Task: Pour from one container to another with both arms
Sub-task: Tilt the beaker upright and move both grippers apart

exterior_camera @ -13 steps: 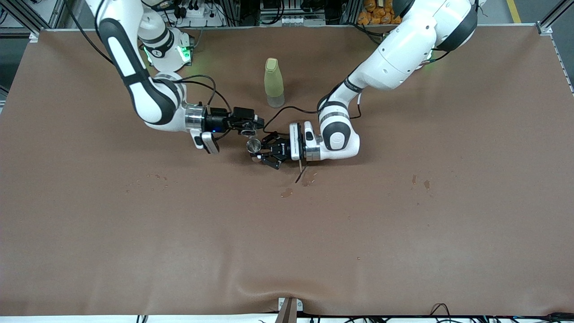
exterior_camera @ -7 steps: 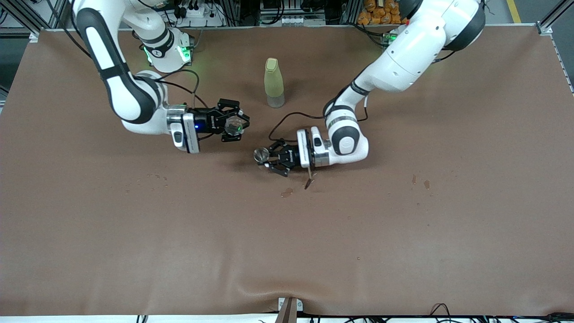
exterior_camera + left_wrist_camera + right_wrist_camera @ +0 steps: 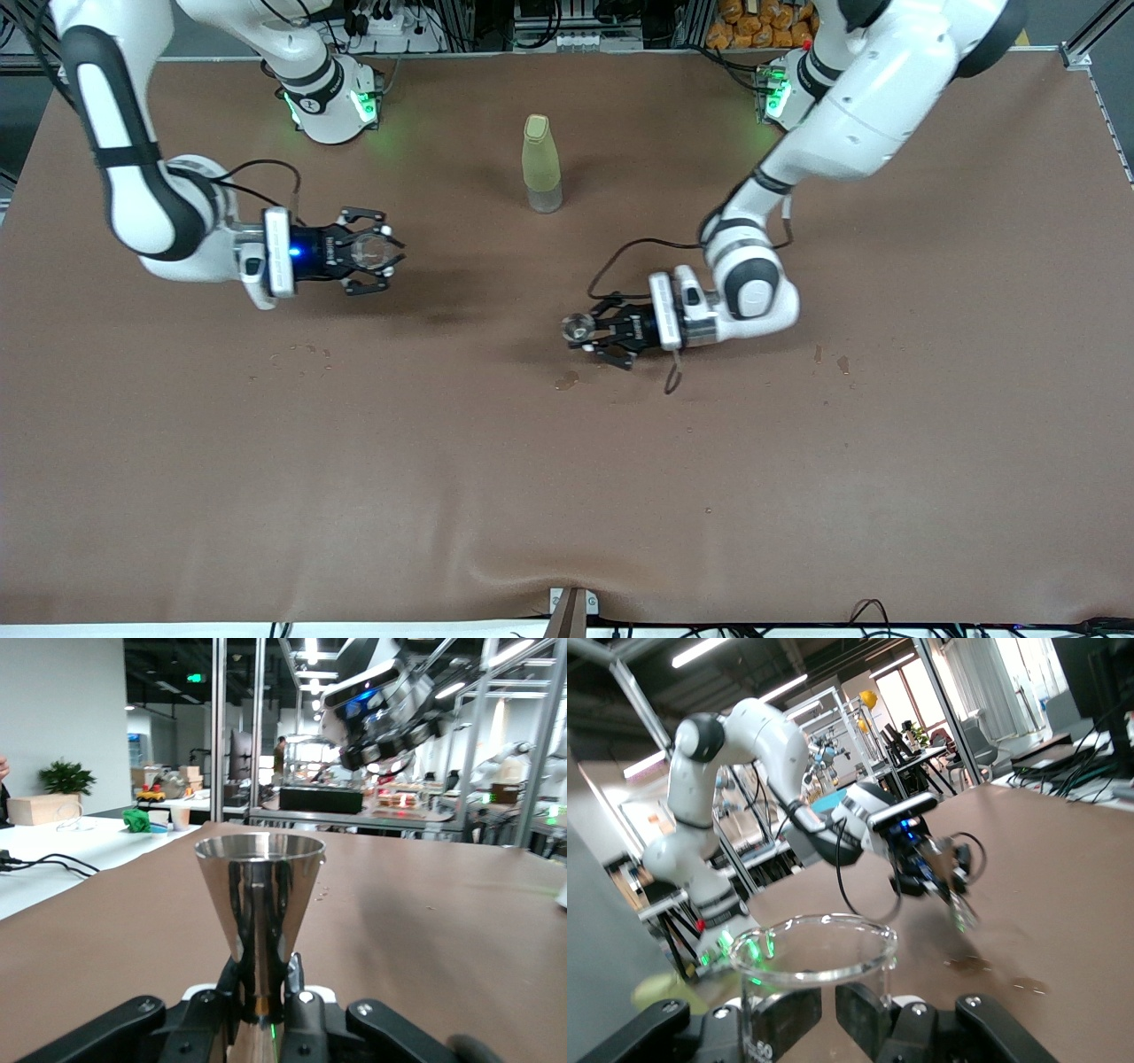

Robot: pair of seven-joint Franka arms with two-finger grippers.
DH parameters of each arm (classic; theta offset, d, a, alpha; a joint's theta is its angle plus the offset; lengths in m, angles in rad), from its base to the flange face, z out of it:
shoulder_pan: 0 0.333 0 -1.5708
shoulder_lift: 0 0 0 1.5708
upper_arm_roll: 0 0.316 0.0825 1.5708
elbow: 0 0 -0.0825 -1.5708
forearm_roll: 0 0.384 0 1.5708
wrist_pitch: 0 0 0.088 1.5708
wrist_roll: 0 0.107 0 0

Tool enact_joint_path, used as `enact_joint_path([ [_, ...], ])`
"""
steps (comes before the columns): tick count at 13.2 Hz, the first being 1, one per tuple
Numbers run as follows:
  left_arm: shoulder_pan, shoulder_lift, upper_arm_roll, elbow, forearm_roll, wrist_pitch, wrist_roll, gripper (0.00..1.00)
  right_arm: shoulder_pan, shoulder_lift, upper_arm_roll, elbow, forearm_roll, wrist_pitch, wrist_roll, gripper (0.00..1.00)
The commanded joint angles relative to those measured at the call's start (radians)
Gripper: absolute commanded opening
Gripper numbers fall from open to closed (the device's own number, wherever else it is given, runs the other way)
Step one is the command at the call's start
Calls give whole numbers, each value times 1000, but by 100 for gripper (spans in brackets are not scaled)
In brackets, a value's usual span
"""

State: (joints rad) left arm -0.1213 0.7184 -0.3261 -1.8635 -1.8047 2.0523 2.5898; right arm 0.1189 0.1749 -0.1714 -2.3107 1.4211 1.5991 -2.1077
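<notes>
The tiny silver metal cup (image 3: 577, 328) stands upright in my left gripper (image 3: 588, 334), which is shut on its narrow lower body (image 3: 259, 904) low over the middle of the table. The fingers (image 3: 294, 979) pinch it from both sides. The small clear glass cup (image 3: 368, 251) sits in my right gripper (image 3: 379, 252), which is shut on it over the table toward the right arm's end. In the right wrist view the glass cup (image 3: 817, 967) is upright, with the pads (image 3: 788, 1023) pressed at its wall. The two cups are well apart.
A tall yellow-green bottle (image 3: 541, 164) stands on the brown table (image 3: 567, 496) between the two arms, nearer the bases. Small wet spots (image 3: 566, 381) lie just in front of the left gripper, and more wet spots (image 3: 829, 359) toward the left arm's end.
The two grippers were close together by the bottle with the cups nearly touching. They have drawn apart, each carrying its cup toward its own end of the table.
</notes>
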Motion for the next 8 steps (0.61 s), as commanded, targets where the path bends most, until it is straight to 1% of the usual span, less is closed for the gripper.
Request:
enact_joint_path([
  [1,213,-88,-18,-134,189,-199,-25,0,-108,3,6,39,-120,-22,-144,0],
  [3,368,-89,-18,-126,397,-317,-92,0,-181,27,4,68,-195,-73,-234,0],
  [5,515,-88,-18,-93,583,-406,-149,0,-250,83,4,106,-244,-114,-334,0],
  [7,641,-70,-14,-45,715,-483,-169,0,-303,155,4,155,-293,-155,-432,0],
  [8,702,-62,-13,-30,773,-500,-178,0,-326,191,4,177,-301,-169,-478,0],
])
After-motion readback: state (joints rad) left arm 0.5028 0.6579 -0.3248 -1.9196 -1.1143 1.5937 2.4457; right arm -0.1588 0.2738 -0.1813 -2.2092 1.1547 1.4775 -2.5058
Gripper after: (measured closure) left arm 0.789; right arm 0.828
